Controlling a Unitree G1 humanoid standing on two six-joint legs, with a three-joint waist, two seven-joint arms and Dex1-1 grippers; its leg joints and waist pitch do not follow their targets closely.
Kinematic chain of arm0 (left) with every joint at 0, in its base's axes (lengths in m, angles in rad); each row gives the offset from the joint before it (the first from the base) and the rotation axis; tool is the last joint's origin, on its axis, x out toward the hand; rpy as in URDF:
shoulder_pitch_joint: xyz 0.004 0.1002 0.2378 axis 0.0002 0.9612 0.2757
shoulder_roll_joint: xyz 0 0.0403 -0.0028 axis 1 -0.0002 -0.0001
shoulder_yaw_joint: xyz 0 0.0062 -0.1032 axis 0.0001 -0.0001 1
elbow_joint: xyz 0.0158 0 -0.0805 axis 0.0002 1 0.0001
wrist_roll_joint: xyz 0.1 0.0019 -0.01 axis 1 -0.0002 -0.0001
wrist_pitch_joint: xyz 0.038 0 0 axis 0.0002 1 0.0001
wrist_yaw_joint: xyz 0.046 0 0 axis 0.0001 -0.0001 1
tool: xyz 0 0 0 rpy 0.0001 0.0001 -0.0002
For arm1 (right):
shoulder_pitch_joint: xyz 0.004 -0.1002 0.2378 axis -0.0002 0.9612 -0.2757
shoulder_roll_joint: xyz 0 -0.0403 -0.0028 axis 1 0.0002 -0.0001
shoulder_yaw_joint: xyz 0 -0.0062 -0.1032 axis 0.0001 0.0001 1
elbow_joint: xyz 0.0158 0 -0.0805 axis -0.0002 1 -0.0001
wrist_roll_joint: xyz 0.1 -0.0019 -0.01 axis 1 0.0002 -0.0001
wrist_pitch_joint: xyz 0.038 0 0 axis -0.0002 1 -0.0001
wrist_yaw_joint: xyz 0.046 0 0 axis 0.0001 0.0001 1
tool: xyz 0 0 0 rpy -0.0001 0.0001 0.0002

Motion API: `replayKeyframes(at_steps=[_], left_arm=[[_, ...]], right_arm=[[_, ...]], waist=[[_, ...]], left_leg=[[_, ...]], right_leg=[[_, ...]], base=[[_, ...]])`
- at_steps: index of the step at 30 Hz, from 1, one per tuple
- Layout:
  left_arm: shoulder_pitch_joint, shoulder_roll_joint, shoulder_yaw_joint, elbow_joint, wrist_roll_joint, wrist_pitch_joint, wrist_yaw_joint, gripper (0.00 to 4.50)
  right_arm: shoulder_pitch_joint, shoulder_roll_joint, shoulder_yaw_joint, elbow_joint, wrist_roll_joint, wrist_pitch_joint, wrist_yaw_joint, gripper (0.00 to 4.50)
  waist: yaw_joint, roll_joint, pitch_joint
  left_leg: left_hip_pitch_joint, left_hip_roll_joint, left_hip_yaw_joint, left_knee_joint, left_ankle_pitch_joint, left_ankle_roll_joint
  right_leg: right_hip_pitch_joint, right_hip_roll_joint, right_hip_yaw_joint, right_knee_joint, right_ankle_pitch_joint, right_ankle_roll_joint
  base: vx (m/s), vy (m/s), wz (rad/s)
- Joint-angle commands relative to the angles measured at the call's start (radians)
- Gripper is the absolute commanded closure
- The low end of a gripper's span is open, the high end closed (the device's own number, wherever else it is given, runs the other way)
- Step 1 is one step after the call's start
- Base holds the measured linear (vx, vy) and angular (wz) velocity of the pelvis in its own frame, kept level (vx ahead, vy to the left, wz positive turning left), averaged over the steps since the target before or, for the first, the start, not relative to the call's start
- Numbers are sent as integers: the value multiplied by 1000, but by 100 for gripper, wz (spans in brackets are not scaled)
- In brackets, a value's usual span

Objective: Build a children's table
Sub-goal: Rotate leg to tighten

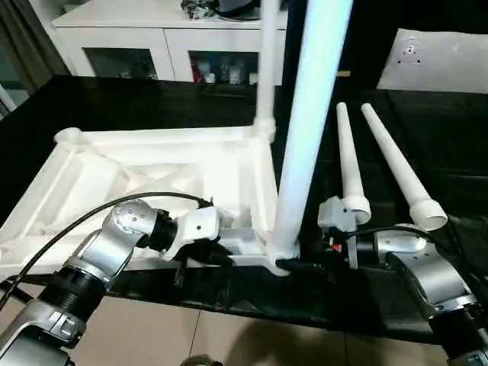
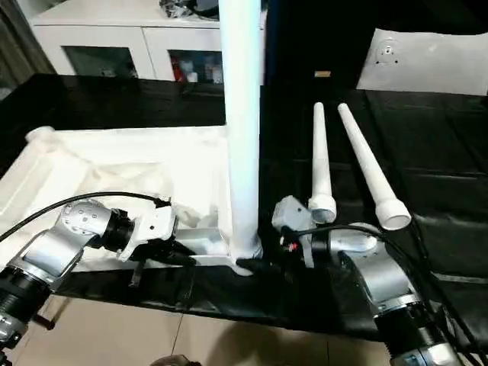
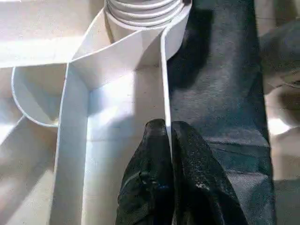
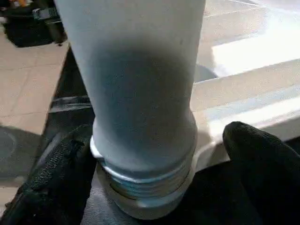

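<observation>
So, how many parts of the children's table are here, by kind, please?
Tabletop: 1
Legs standing in corner sockets: 2, near and far
Legs lying loose on the black cover: 2, and
Total: 5

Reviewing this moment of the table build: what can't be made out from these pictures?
- Near leg: its top is cut off by the head views' upper edge.
- Right gripper: whether its fingers touch that leg's threaded base; a gap shows on one side only.
- Tabletop: its near-left corner socket is out of frame, past the head views' left edge.
- Cabinet contents: too small behind the glass.
</observation>
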Motion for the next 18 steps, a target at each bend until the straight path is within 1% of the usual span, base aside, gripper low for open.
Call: replayKeyframes(at_steps=[1, 3, 4, 7, 9, 11, 12, 13, 17, 18], left_arm=[[-12, 12, -50, 15, 29, -38, -63, 450], [-19, 16, -60, 30, 29, -58, -77, 450], [-21, 18, -65, 36, 29, -67, -84, 450], [-20, 17, -64, 38, 31, -72, -90, 450], [-18, 16, -64, 38, 34, -76, -94, 450], [-19, 15, -66, 44, 36, -83, -98, 450], [-19, 15, -66, 44, 36, -84, -98, 450], [-20, 15, -68, 49, 37, -88, -101, 450], [-19, 15, -70, 51, 36, -92, -103, 450], [-18, 16, -70, 51, 36, -93, -103, 450]], right_arm=[[-29, -11, 10, 2, 9, 6, 34, 49], [-41, -8, 17, 16, 10, 0, 46, 74], [-50, -2, 21, 27, 8, -4, 49, 80], [-57, 5, 25, 38, 7, -8, 54, 107], [-61, 13, 31, 46, 7, -8, 66, 123], [-64, 20, 34, 55, 9, -4, 77, 139], [-64, 20, 34, 56, 9, -4, 78, 139], [-67, 22, 37, 64, 9, -3, 87, 151], [-69, 26, 36, 73, 15, -4, 92, 172], [-68, 27, 35, 73, 18, -3, 94, 172]], waist=[[0, -21, -63], [4, -20, -62], [4, -24, -63], [5, -22, -63], [5, -26, -64], [6, -24, -64], [5, -26, -63], [6, -25, -63], [6, -25, -64], [7, -22, -64]], left_leg=[[4, 80, -28, -60, -91, 113], [6, 81, -28, -61, -96, 109], [6, 82, -28, -62, -99, 104], [7, 84, -29, -63, -106, 95], [7, 85, -29, -63, -101, 95], [6, 84, -29, -63, -100, 96], [5, 82, -28, -62, -101, 96], [5, 82, -28, -62, -104, 95], [7, 83, -28, -63, -103, 91], [7, 83, -29, -62, -102, 90]], right_leg=[[56, -106, 65, -70, -239, -143], [53, -105, 65, -73, -259, -136], [54, -106, 65, -72, -259, -137], [54, -107, 66, -71, -252, -140], [54, -107, 66, -68, -235, -145], [54, -108, 66, -67, -228, -151], [56, -107, 66, -68, -232, -150], [56, -108, 65, -69, -242, -148], [55, -107, 66, -70, -248, -143], [55, -107, 66, -69, -243, -145]], base=[[0, 0, 0], [0, 0, 0], [0, 0, 0], [0, 0, 0], [0, 0, 0], [0, 0, 0], [0, 0, 0], [0, 0, 0], [0, 0, 0], [0, 0, 0]])
